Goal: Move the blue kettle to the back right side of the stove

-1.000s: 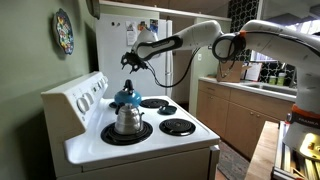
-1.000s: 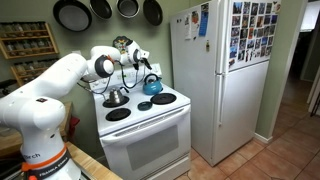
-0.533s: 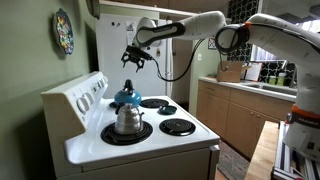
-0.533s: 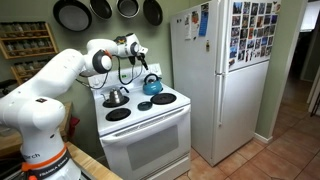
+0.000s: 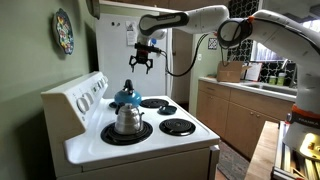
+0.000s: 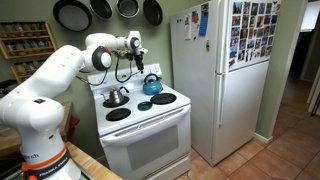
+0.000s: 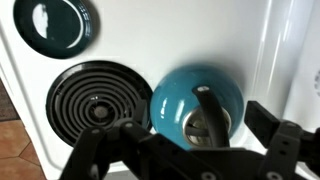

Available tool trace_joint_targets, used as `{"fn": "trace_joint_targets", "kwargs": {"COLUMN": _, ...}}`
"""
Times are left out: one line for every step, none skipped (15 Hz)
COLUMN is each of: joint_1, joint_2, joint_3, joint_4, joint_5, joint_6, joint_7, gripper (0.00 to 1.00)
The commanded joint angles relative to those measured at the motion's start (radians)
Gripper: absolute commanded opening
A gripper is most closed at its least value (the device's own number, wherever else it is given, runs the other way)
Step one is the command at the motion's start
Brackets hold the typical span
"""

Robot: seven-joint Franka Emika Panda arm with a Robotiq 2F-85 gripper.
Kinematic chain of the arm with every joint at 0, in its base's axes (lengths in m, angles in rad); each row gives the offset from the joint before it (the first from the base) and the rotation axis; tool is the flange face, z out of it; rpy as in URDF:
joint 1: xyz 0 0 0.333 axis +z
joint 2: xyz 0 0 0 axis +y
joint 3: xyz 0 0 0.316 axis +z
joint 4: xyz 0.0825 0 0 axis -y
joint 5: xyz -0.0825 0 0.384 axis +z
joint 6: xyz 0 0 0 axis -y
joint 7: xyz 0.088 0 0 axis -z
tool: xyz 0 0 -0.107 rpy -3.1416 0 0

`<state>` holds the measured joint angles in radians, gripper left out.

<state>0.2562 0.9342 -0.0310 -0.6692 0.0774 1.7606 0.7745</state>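
The blue kettle (image 5: 126,97) is seen on a rear coil of the stove (image 5: 150,138), close under the raised back panel, with the silver kettle (image 5: 128,120) on the neighbouring rear coil. The blue kettle's lid is seated, so any contents are hidden. The tool (image 5: 142,66) is held high above the blue kettle, its fingers spread apart and nothing gripped. In the wrist view the kettle is framed between the fingers (image 7: 95,155), beside a bare coil (image 7: 95,95).
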Motion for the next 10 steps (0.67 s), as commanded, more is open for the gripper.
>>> {"fn": "trace_joint_targets", "kwargs": {"joint_1": -0.028, "joint_2": -0.042, "joint_3": 0.039, "joint_4": -0.036, "joint_5": 0.025, "joint_6": -0.15, "joint_7": -0.128, "gripper": 1.0}}
{"fn": "trace_joint_targets", "kwargs": {"joint_1": -0.031, "joint_2": -0.049, "joint_3": 0.048, "joint_4": -0.041, "joint_5": 0.026, "joint_6": -0.181, "joint_7": -0.174, "gripper": 1.0}}
{"fn": "trace_joint_targets", "kwargs": {"joint_1": -0.031, "joint_2": -0.054, "joint_3": 0.052, "joint_4": -0.046, "joint_5": 0.018, "joint_6": -0.205, "joint_7": -0.221, "gripper": 1.0}}
{"fn": "trace_joint_targets", "kwargs": {"joint_1": -0.03, "joint_2": -0.058, "joint_3": 0.054, "joint_4": -0.048, "joint_5": 0.011, "joint_6": -0.229, "joint_7": -0.261, "gripper": 1.0}}
{"fn": "trace_joint_targets", "kwargs": {"joint_1": -0.027, "joint_2": -0.063, "joint_3": 0.052, "joint_4": -0.052, "joint_5": 0.002, "joint_6": -0.245, "joint_7": -0.3, "gripper": 1.0}}
{"fn": "trace_joint_targets", "kwargs": {"joint_1": -0.026, "joint_2": -0.069, "joint_3": 0.049, "joint_4": -0.059, "joint_5": -0.005, "joint_6": -0.255, "joint_7": -0.339, "gripper": 1.0}}
{"fn": "trace_joint_targets", "kwargs": {"joint_1": -0.026, "joint_2": -0.074, "joint_3": 0.045, "joint_4": -0.066, "joint_5": -0.012, "joint_6": -0.259, "joint_7": -0.379, "gripper": 1.0}}
{"fn": "trace_joint_targets", "kwargs": {"joint_1": -0.028, "joint_2": -0.081, "joint_3": 0.044, "joint_4": -0.076, "joint_5": -0.014, "joint_6": -0.259, "joint_7": -0.419, "gripper": 1.0}}
{"fn": "trace_joint_targets", "kwargs": {"joint_1": -0.035, "joint_2": -0.085, "joint_3": 0.049, "joint_4": -0.085, "joint_5": -0.008, "joint_6": -0.248, "joint_7": -0.458, "gripper": 1.0}}
{"fn": "trace_joint_targets", "kwargs": {"joint_1": -0.043, "joint_2": -0.082, "joint_3": 0.053, "joint_4": -0.087, "joint_5": 0.006, "joint_6": -0.219, "joint_7": -0.478, "gripper": 1.0}}
